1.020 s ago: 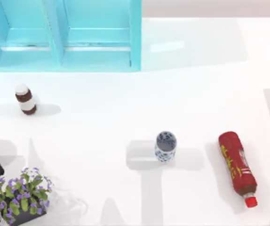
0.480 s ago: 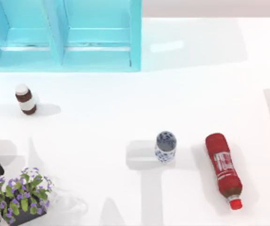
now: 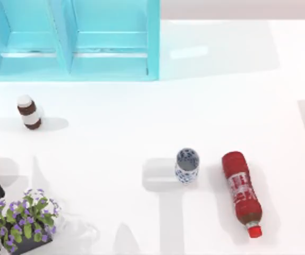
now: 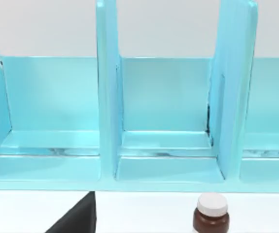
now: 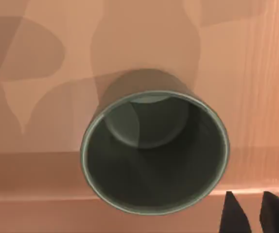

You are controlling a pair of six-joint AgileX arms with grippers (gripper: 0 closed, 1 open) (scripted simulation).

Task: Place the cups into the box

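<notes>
While the olive-grey cup (image 5: 154,153) sits upright on brown wood, mouth toward my right wrist, its pincer's state I cannot tell. The floral cup (image 3: 187,165) stands mid-counter, nearer my right arm.

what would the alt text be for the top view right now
A white-and-blue floral cup stands upright on a white table, with a red bottle lying on its side just to its right. A turquoise box sits at the back left, a brown white-capped jar at left, and a potted plant at the front left.
</notes>
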